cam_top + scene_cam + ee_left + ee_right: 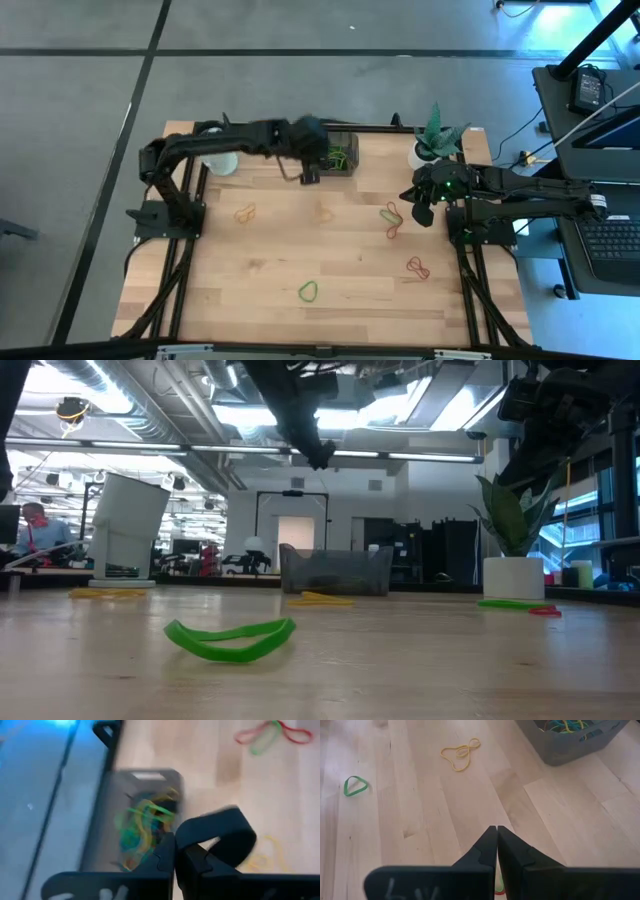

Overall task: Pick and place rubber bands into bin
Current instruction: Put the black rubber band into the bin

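My left gripper [310,172] hangs just in front of the bin [342,150], shut on a black rubber band [235,822]. The dark translucent bin stands at the table's far edge with a tangle of green and yellow bands [145,825] inside. My right gripper [420,212] is shut and hovers at the table's right side, next to a red and green pair of bands [392,215]. Other loose bands lie flat on the table: two orange ones [245,212], a green one [309,291] and a red one [418,266]. My left gripper pinches the black rubber band between its two shut fingers, at one spot of the loop [195,827]. The rest of the loop stands out open to one side of the fingers. The band is lifted clear of the table, beside the bin's near wall.
A white cup [220,160] sits under my left arm at the far left. A white plant pot [432,150] stands at the far right, close to my right arm. A black frame [180,270] runs along the table's left and right sides. Bare wood lies across the middle.
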